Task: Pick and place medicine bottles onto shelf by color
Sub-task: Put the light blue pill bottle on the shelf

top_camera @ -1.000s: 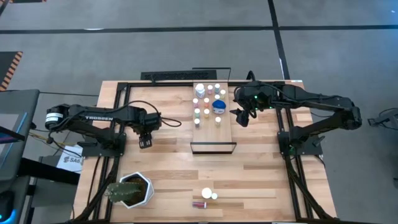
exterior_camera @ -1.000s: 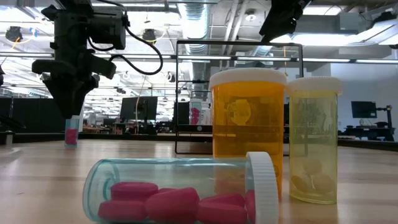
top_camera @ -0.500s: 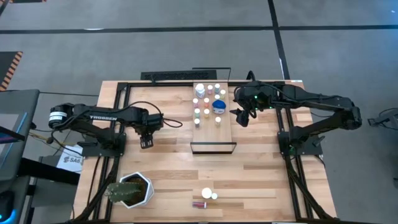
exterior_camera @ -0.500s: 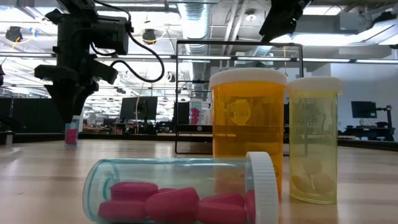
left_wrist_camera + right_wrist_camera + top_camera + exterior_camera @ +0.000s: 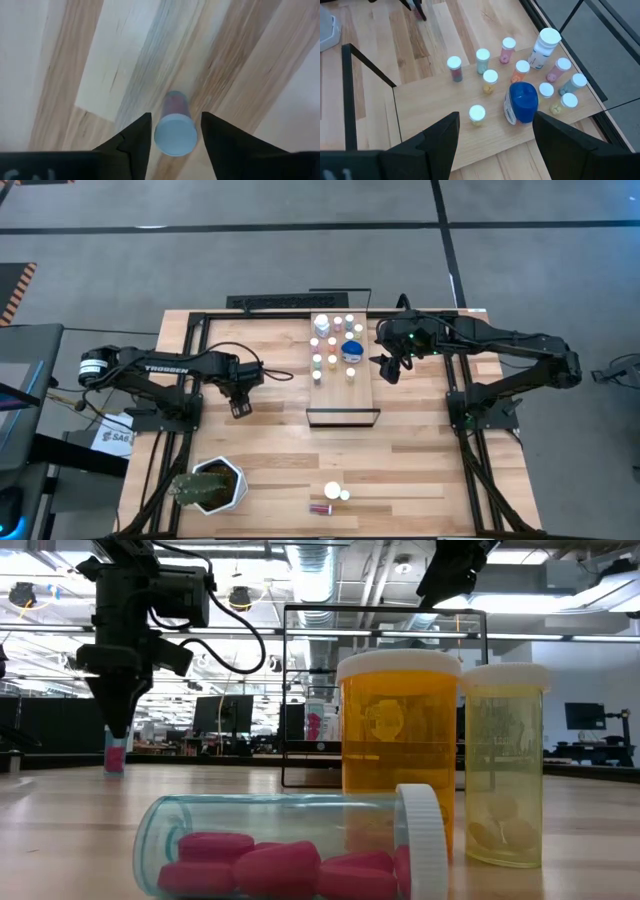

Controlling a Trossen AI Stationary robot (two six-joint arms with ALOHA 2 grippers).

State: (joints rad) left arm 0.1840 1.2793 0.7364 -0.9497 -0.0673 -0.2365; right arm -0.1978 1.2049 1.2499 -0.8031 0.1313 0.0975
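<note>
The left gripper (image 5: 172, 131) hangs right over a small pink vial (image 5: 175, 125) standing alone on the bench (image 5: 420, 470), well to the left of the shelf (image 5: 366, 392). Its jaws are spread, one on each side of the vial's pale cap, nothing pinched yet. In the low view the same gripper (image 5: 118, 730) points straight down at that vial (image 5: 116, 755); the grab looks like the step in hand, though contact cannot be made out.

The right gripper (image 5: 393, 370) waits just beside the shelf's right edge, jaws spread and empty, looking down on the shelf's load.

And that load is well along: about a dozen bottles (image 5: 490, 76) stand clustered on the shelf's far half, among them a wide blue one (image 5: 522, 101) and a tall white one (image 5: 544, 47). Whether they sit grouped by color is hard to judge.

Left to do: the pink vial, plus three bottles near the bench's front edge, well short of the shelf — an orange one (image 5: 398, 755), a yellowish one (image 5: 505, 762), and a pink-filled one lying on its side (image 5: 290, 850). The plant pot (image 5: 214, 485) sits to their left.
</note>
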